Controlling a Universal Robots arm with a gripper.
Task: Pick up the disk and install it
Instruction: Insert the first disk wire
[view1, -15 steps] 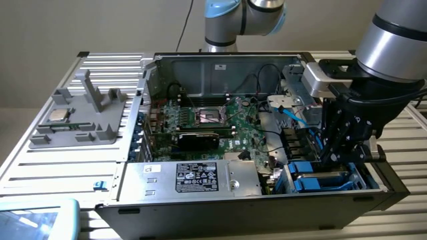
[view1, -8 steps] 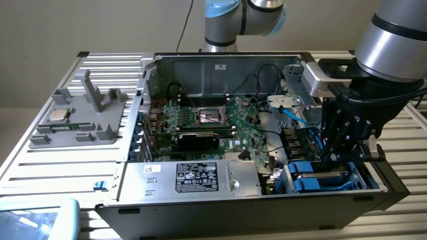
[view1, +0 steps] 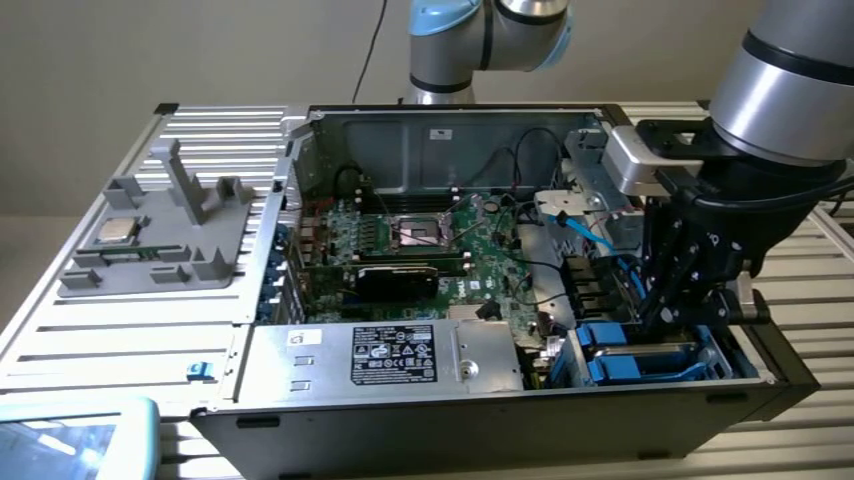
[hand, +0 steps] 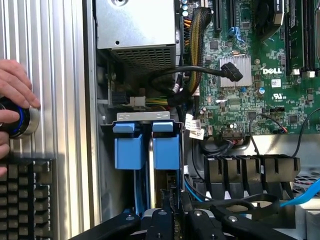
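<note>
The disk (hand: 166, 150) stands on edge in the drive bay at the front corner of the open computer case, on the exterior view's right. Its bright blue bracket (view1: 638, 360) shows beside a second blue bracket (hand: 129, 147). My gripper (view1: 663, 318) reaches straight down into that bay. In the wrist view its black fingertips (hand: 169, 199) are drawn close together over the disk's thin upper edge, and my gripper (hand: 175, 201) is shut on it. The lower part of the disk is hidden inside the bay.
A silver power supply (view1: 387, 352) with a black label lies beside the bay, the motherboard (view1: 427, 240) behind it. Blue cables (view1: 594, 235) and black cables (hand: 200, 75) run close to the bay. A grey fixture (view1: 160, 240) holds a chip. A person's hand (hand: 15, 95) rests on a knob above a keyboard (hand: 25, 200).
</note>
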